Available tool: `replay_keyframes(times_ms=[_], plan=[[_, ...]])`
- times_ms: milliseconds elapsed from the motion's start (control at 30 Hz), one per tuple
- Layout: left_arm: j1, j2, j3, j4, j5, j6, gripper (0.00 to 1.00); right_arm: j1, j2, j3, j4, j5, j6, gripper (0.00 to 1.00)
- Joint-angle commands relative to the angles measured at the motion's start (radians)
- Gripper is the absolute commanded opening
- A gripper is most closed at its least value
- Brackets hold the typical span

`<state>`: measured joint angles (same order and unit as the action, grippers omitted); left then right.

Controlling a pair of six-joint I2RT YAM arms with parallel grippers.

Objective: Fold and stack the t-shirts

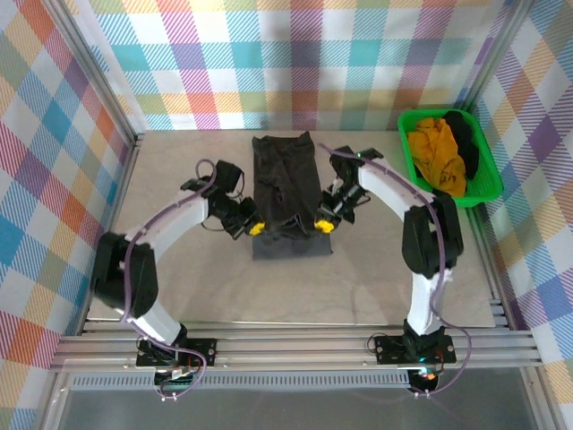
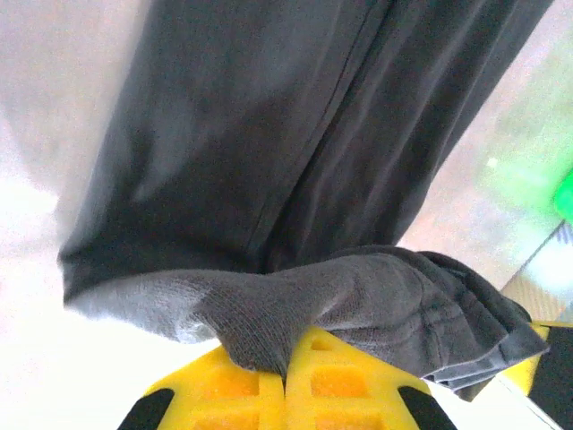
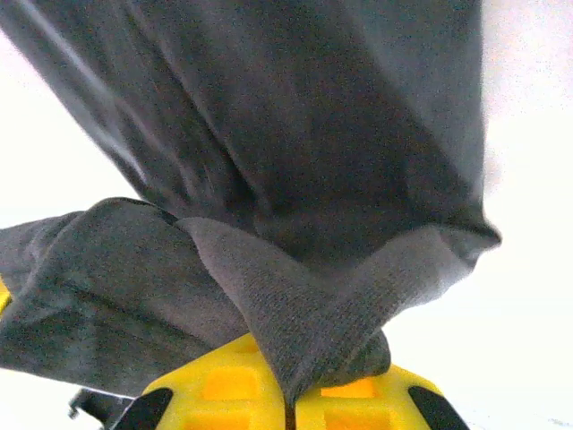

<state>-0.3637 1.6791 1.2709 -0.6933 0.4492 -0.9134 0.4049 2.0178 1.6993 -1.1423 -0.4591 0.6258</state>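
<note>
1. Charcoal t-shirt [image 1: 286,193]: soft knit cloth folded into a long narrow rectangle, lying on the pale smooth table [image 1: 358,287] left of the green basket [image 1: 448,157] and well apart from it. Lengthwise creases run down the strip. Its near end lies flat and looks paler grey.
2. Left gripper [image 1: 256,227]: at the shirt's side edge farther from the basket. In the left wrist view the gripper [image 2: 286,367] has its 2 yellow ribbed plastic fingers [image 2: 349,385] pressed together on a bunched peak of the shirt [image 2: 269,152]. The grey ribbed weave is plain at the pinch.
3. Right gripper [image 1: 324,225]: at the shirt's side edge nearer the basket, level with the left one. In the right wrist view the gripper [image 3: 288,394] is clamped narrow on a folded wedge of the shirt [image 3: 295,116], with cloth draping over both yellow fingers [image 3: 358,394].
4. Basket: bright green plastic, rectangular, with slotted walls. Inside lie crumpled mustard-yellow shirts [image 1: 434,148] and a black shirt [image 1: 464,134], heaped loosely.
</note>
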Motion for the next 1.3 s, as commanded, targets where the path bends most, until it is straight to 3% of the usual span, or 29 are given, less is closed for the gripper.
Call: replay_keyframes(times_ms=[0,133,400,433,500,567,733,767,833,1000,1100,1267], plan=[[0.048,0.134,0.13,0.016,-0.045,0.043,0.0,-0.037,0.139,0.189,-0.04,0.024,0.011,0.0],[0.08,0.287,0.268,-0.016,-0.066,0.081,0.0,-0.068,0.316,0.422,-0.096,0.018,0.008,0.0],[0.112,0.452,0.429,0.006,-0.067,0.104,0.0,-0.115,0.493,0.609,-0.072,-0.03,0.017,0.02],[0.112,0.461,0.442,0.005,-0.064,0.11,0.06,-0.117,0.508,0.624,-0.074,-0.046,0.015,0.12],[0.116,0.466,0.456,-0.013,-0.084,0.124,0.36,-0.119,0.517,0.632,-0.065,-0.052,0.009,0.33],[0.117,0.421,0.428,-0.025,-0.139,0.122,0.53,-0.121,0.49,0.618,-0.05,-0.019,-0.009,0.4],[0.087,0.177,0.174,0.01,-0.208,0.068,0.61,-0.136,0.305,0.446,0.01,0.092,-0.038,0.55],[0.071,0.13,0.106,0.017,-0.204,0.051,0.61,-0.136,0.249,0.364,0.038,0.102,-0.04,0.63],[0.045,0.052,-0.035,0.065,-0.172,-0.006,0.66,-0.135,0.145,0.182,0.117,0.092,-0.027,0.65],[0.029,-0.044,-0.379,0.45,-0.032,-0.316,0.66,-0.101,-0.033,-0.189,0.302,0.013,0.036,0.65],[0.011,-0.006,-0.392,0.556,-0.02,-0.376,0.66,-0.091,-0.046,-0.286,0.369,-0.034,0.093,0.64],[-0.013,0.055,-0.31,0.547,-0.038,-0.362,0.66,-0.09,0.006,-0.331,0.435,-0.071,0.129,0.62]])
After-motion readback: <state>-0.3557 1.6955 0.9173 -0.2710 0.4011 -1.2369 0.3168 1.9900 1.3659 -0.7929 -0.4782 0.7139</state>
